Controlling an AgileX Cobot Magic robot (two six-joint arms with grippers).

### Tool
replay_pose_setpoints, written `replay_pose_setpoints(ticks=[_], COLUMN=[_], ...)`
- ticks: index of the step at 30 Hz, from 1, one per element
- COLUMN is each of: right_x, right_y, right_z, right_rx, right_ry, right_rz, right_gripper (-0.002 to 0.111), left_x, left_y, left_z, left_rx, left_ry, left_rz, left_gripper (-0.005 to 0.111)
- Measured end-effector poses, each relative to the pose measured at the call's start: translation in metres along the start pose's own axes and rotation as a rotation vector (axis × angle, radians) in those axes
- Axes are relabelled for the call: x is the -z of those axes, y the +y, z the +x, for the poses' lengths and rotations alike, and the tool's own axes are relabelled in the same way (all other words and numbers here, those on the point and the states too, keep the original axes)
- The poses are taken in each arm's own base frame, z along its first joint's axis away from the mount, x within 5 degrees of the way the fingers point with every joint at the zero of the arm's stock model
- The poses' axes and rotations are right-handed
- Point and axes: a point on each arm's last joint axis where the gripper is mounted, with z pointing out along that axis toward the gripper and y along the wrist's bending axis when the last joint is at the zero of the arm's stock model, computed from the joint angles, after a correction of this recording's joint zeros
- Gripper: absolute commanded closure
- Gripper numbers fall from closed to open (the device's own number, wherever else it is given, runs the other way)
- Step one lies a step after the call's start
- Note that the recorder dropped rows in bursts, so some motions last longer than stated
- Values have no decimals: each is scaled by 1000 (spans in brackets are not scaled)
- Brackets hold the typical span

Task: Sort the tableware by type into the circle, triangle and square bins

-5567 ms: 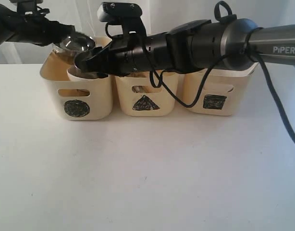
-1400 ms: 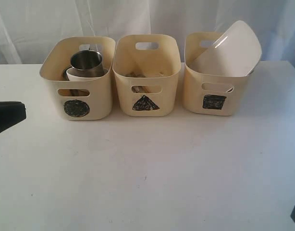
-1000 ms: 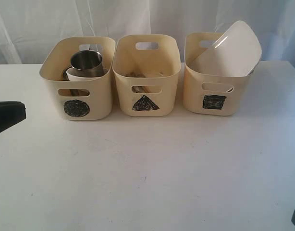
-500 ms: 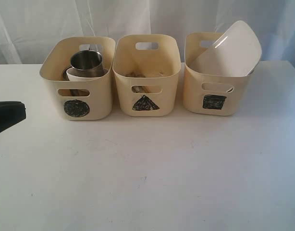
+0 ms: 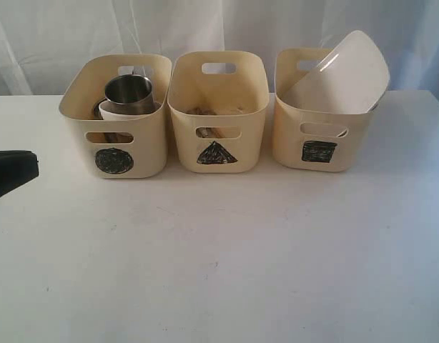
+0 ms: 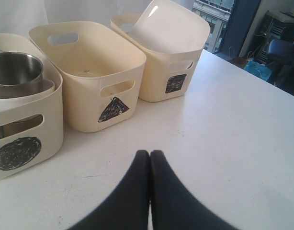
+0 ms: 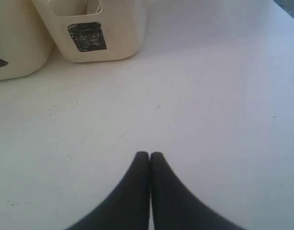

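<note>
Three cream bins stand in a row at the back of the white table. The circle bin (image 5: 114, 136) holds a steel mug (image 5: 128, 93) stacked in a small white bowl (image 5: 126, 111). In the triangle bin (image 5: 218, 139) lie cutlery and chopsticks (image 5: 209, 111), only partly visible. A large white square plate (image 5: 344, 71) leans out of the square bin (image 5: 319, 143). My left gripper (image 6: 150, 153) is shut and empty, low over the table in front of the bins. My right gripper (image 7: 149, 154) is shut and empty over bare table before the square bin (image 7: 89, 36).
A white curtain hangs behind the bins. The dark tip of the left arm (image 5: 12, 171) pokes in at the left edge of the exterior view. The table's right edge (image 6: 262, 81) drops off beside the square bin.
Both arms have drawn back from the bins since the earliest frame. Over the last second the right arm's tip slid out at the lower right corner; nothing else moved.
</note>
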Motion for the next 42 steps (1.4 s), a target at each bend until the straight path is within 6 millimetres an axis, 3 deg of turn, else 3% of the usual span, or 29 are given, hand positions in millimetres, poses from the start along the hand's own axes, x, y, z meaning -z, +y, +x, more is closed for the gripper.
replay_pose_setpoints(ticks=[11,18,42], right_x=[0,22,21], right_y=[0,1,1], right_z=[-3,-2,0], right_rx=[98,144,158], right_ry=[-40,-198,-175], right_rz=[-3,-25,-22], right_gripper=[108,108,108], left_x=[0,0,0], left_y=[0,0,-3], left_z=[0,0,0], left_rx=[0,0,-17], left_ry=[0,0,1], left_rz=[0,0,10], left_gripper=[107,107,107])
